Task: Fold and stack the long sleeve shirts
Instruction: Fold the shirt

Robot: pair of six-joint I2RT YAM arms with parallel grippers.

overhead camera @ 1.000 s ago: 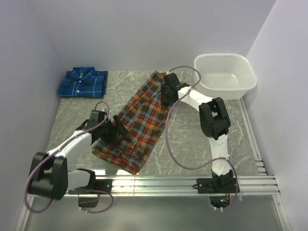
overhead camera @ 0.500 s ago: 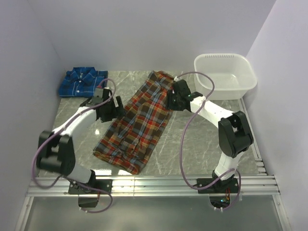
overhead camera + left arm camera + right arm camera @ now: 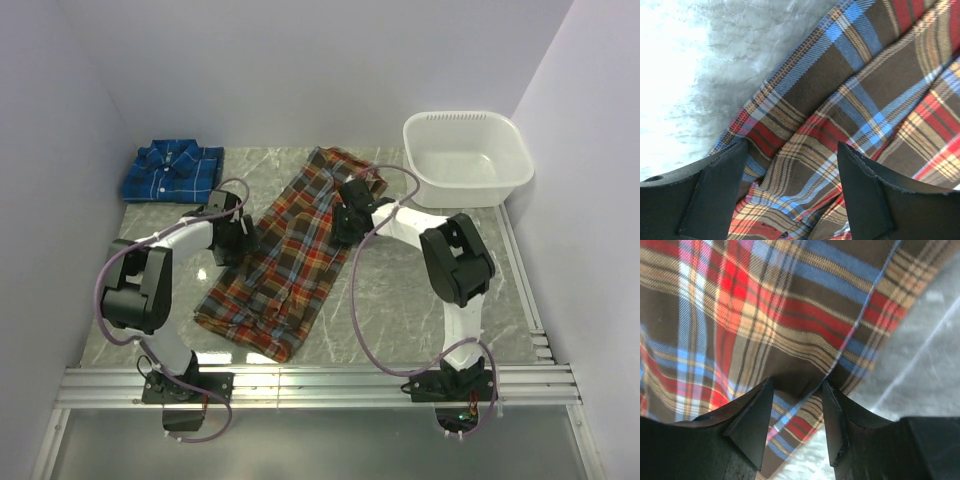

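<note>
The red-orange plaid shirt [image 3: 290, 255] lies in a long diagonal strip across the middle of the table, collar end toward the back. The blue plaid shirt [image 3: 172, 172] sits folded at the back left. My left gripper [image 3: 238, 235] is down on the red shirt's left edge. In the left wrist view it [image 3: 792, 150] is open, its fingers [image 3: 715, 195] wide apart with plaid cloth [image 3: 850, 90] lying between them. My right gripper [image 3: 345, 218] is at the shirt's right edge. In the right wrist view it [image 3: 796, 385] is open and straddles a raised fold of that hem [image 3: 790, 330].
A white plastic tub [image 3: 467, 155] stands at the back right corner. Grey marble tabletop [image 3: 420, 290] shows to the right of the red shirt. Purple walls close in on the left, back and right. An aluminium rail [image 3: 320, 385] runs along the near edge.
My left gripper swung from the shirt's lower left part up to its middle left edge. My right gripper came from the collar end down along the right edge.
</note>
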